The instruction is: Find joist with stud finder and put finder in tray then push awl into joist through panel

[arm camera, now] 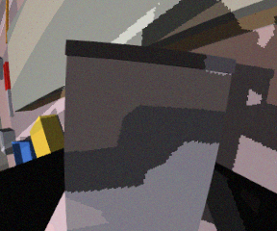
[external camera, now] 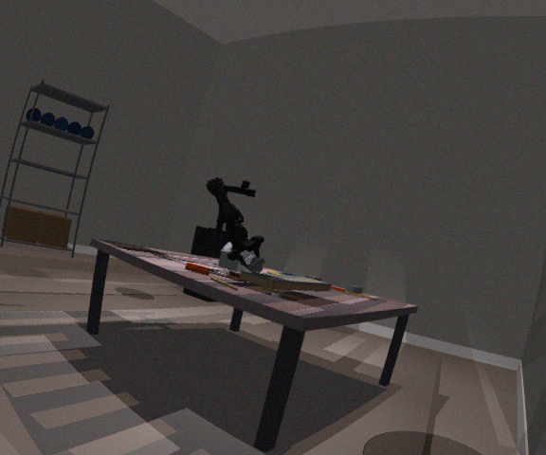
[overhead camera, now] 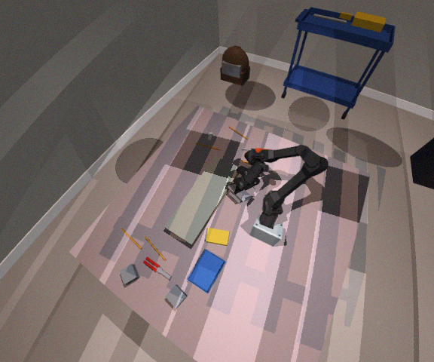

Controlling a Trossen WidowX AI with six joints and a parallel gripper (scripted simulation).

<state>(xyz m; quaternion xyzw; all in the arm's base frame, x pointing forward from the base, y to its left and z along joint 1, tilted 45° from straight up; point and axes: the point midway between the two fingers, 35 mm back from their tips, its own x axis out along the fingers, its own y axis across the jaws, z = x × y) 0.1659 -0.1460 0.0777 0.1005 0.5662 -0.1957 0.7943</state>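
Panel, one: pale, flat, long board point(overhead camera: 197, 208) point(external camera: 288, 281) point(arm camera: 42, 43). Probably stiff; to be pierced, not lifted. Joist beneath hidden; its line cannot be told.

Tray, one: blue, shallow point(overhead camera: 206, 271) point(arm camera: 23, 152), beyond the yellow block point(overhead camera: 217, 237) point(arm camera: 46, 136) from the arm's tool end. Not made out in the exterior view.

Gripper, one: black point(overhead camera: 241, 185) point(external camera: 248, 258) point(arm camera: 140, 168), pinching the stud finder, its jaws held apart by the body. Fingertips mostly lost behind the load.

Stud finder, one: grey, boxy point(overhead camera: 237, 194) point(external camera: 255, 263) point(arm camera: 143, 96), tilted, at the panel's long edge near one end. Likely light and rigid, with smooth faces that could slip; best held across its sides, as appears here. Underside and any display unseen; contact with the panel cannot be told.

Awl, one: orange-red handle point(overhead camera: 259, 149) point(external camera: 197, 268), lying on the table, partly behind the arm from above. Likely light, rigid, apt to roll; take by mid-handle. Shaft thin; point not discernible.
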